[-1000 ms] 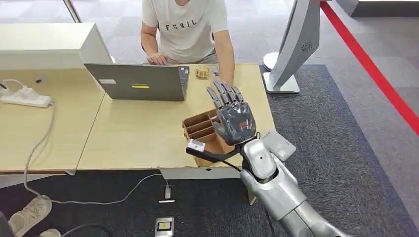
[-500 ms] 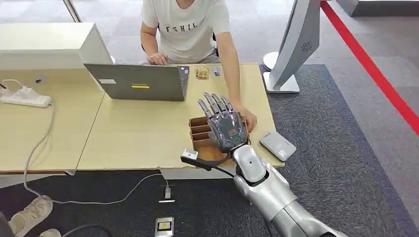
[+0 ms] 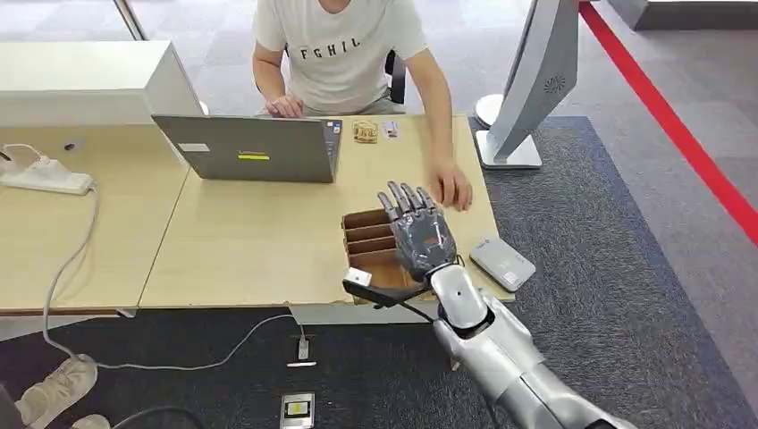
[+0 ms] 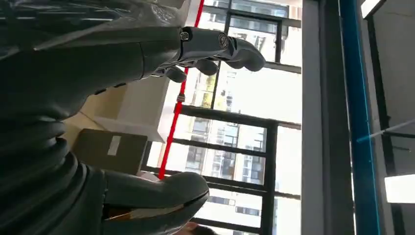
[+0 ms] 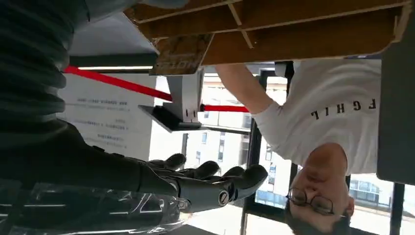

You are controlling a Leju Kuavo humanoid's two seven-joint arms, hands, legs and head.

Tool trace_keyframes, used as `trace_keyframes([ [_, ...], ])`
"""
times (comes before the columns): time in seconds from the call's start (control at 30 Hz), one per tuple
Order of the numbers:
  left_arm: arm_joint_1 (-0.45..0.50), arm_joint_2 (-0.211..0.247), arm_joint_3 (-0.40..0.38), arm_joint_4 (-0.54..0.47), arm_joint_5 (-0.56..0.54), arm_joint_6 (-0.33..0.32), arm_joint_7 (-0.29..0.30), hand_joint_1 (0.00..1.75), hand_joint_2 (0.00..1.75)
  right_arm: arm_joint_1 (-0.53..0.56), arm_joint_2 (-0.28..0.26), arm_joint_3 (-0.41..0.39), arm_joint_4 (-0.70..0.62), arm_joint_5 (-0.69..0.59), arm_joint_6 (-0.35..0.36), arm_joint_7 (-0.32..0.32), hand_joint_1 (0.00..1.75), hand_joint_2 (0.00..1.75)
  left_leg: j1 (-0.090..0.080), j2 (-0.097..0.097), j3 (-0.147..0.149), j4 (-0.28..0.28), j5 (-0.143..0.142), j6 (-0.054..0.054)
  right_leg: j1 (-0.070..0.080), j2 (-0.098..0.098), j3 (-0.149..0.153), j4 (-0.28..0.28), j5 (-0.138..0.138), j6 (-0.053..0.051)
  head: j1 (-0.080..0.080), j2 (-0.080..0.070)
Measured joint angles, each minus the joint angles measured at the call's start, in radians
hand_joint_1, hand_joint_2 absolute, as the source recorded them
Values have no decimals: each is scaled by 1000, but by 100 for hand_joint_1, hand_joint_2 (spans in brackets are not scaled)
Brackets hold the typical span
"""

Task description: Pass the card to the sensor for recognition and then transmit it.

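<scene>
We count one laptop [image 3: 255,147], one divided box [image 3: 380,253], one card reader [image 3: 502,264], one power strip [image 3: 46,177], one person [image 3: 338,49].

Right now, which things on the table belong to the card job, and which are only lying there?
For the job:
- right hand, raised over the box, fingers apart
- wooden card box with compartments
- grey sensor at the table's edge

Lying about:
- laptop
- power strip
- small items beside the laptop
- person's hand

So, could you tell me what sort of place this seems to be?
Probably an office or reception area: a person works at a laptop on a wooden desk, with a standing kiosk on grey carpet.
</scene>
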Motion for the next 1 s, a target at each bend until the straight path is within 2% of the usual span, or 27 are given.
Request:
trace_keyframes([
  [0.3, 2, -2, 0, 0, -16, 0, 0, 0, 175, -28, -12, -28, 37, -51, -9, 47, 0, 175, 0, 0, 0, 0, 0, 0, 0, 0, 0, 0, 0, 0, 0, 0],
  [0.57, 4, -6, 2, 0, -19, 0, 0, 0, 175, -43, -24, -59, 45, -99, -19, 53, 0, 175, 0, 0, 0, 0, 0, 0, 0, 0, 0, 0, 0, 0, 0, 0],
  [0.67, 4, -6, 2, 0, -16, 0, 0, 0, 175, -43, -28, -66, 45, -104, -16, 59, 12, 175, 0, 0, 0, 0, 0, 0, 0, 0, 0, 0, 0, 0, 0, 0],
  [0.83, 5, -6, 3, 0, 1, 0, 0, 0, 175, -38, -36, -67, 45, -107, -1, 61, 19, 175, 0, 0, 0, 0, 0, 0, 0, 0, 0, 0, 0, 0, 0, 0],
  [0.9, 6, -6, 3, 0, 10, 0, 0, 0, 175, -32, -41, -67, 45, -108, 4, 63, 37, 175, 0, 0, 0, 0, 0, 0, 0, 0, 0, 0, 0, 0, 0, 0],
  [0.93, 6, -5, 4, 0, 13, 0, 0, 0, 175, -29, -43, -68, 45, -108, 7, 64, 73, 175, 0, 0, 0, 0, 0, 0, 0, 0, 0, 0, 0, 0, 0, 0],
  [0.97, 7, -5, 4, 0, 18, 0, 0, 0, 175, -26, -45, -68, 45, -108, 12, 66, 98, 175, 0, 0, 0, 0, 0, 0, 0, 0, 0, 0, 0, 0, 0, 0],
  [1.0, 7, -5, 4, 0, 20, 0, 0, 0, 175, -23, -47, -68, 45, -108, 15, 66, 147, 175, 0, 0, 0, 0, 0, 0, 0, 0, 0, 0, 0, 0, 0, 0],
])
